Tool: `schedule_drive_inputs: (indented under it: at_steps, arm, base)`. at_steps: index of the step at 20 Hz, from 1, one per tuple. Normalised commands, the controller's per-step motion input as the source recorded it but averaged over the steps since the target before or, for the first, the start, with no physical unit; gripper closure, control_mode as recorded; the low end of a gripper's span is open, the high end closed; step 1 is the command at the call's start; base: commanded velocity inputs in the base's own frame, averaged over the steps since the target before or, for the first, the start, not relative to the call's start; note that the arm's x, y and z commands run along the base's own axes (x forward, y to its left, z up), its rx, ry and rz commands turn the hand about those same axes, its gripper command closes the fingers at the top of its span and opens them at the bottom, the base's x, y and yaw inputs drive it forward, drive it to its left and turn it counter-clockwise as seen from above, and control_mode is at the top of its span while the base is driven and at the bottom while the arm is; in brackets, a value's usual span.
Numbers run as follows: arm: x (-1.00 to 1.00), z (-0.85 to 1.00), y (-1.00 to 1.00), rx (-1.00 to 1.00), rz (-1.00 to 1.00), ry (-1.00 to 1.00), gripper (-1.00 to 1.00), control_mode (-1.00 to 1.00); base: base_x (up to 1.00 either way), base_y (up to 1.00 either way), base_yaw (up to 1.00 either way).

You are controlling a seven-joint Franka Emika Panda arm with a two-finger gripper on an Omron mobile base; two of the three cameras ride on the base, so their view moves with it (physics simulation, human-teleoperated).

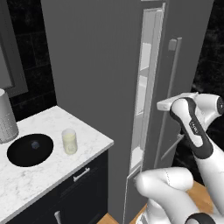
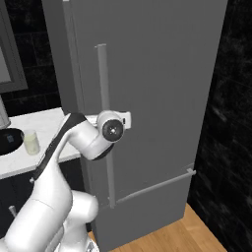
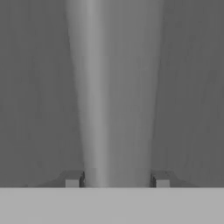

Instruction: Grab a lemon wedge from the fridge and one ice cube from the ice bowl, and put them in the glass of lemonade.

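The tall matte grey fridge (image 1: 100, 87) stands just beside the white marble counter (image 1: 39, 175), its door ajar so that a narrow strip of white shelved interior shows along the door's edge. The long thin vertical grey bar handle (image 2: 104, 123) runs down the fridge door, and the two-finger gripper (image 3: 117, 180) is clamped around it: in the hand view the bar passes straight between the two dark fingertips (image 3: 72, 180), which sit against its sides. The white arm reaches the handle about halfway up the fridge door.

On the counter beside the fridge stands the small clear tumbler of pale yellow lemonade (image 1: 69, 141). Further from the fridge, just beside the glass, lies the wide shallow black ice bowl (image 1: 30, 149), holding what looks like one tiny grey-blue ice cube (image 1: 35, 144), though it is too small to tell well. A white paper towel roll (image 1: 6, 116) stands behind the bowl.
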Motion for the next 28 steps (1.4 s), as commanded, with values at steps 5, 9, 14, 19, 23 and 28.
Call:
schedule_drive_inputs:
  at_steps: [5,9,14,19,23,28]
  arm:
    - [-0.80,0.11,-0.57,0.00,-0.17,0.00,1.00,-1.00]
    - [-0.73,0.11,-0.72,0.00,-0.18,0.00,1.00,-1.00]
    - [-0.65,0.01,-0.70,0.00,-0.25,0.00,-1.00,-1.00]
    - [-0.51,0.16,-0.31,0.00,-0.17,0.00,-1.00,-1.00]
    - [-0.67,0.46,-0.01,0.00,-0.08,-0.05,-1.00,-1.00]
    - [-0.93,0.62,0.00,0.00,-0.03,-0.16,-1.00,-1.00]
  base:
    - [0.00,0.00,0.00]
    - [0.00,0.00,0.00]
    - [0.00,0.00,0.00]
    - [0.00,0.00,0.00]
    - [0.00,0.00,0.00]
    - [0.00,0.00,0.00]
